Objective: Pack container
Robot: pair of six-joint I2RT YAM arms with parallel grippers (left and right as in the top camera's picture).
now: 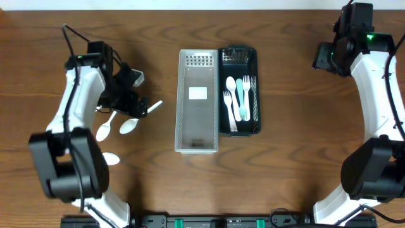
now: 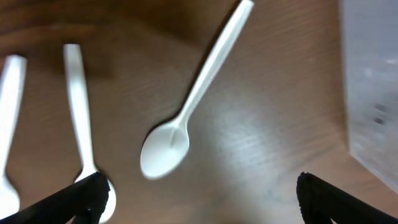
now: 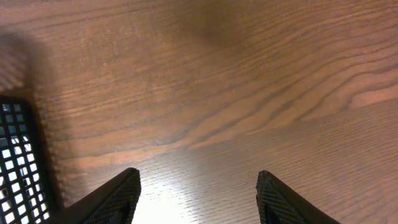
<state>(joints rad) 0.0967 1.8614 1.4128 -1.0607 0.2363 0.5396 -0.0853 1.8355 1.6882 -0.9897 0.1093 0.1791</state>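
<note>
A clear plastic container [image 1: 198, 101] stands at the table's middle, with a dark mesh container [image 1: 239, 88] right beside it that holds white and pale blue forks and spoons [image 1: 237, 101]. Four white spoons lie loose at the left [image 1: 130, 126] [image 1: 104, 130] [image 1: 111, 158]. My left gripper [image 1: 139, 104] hovers open over them. In the left wrist view one spoon [image 2: 165, 149] lies just ahead of the open gripper [image 2: 199, 202], nothing between its fingers. My right gripper [image 1: 321, 58] is open over bare wood at the far right, empty [image 3: 196, 199].
In the left wrist view two more spoons [image 2: 79, 118] [image 2: 9, 124] lie to the left, and the clear container's wall [image 2: 373, 93] shows at the right. The dark mesh container's corner [image 3: 15, 162] shows at the left of the right wrist view.
</note>
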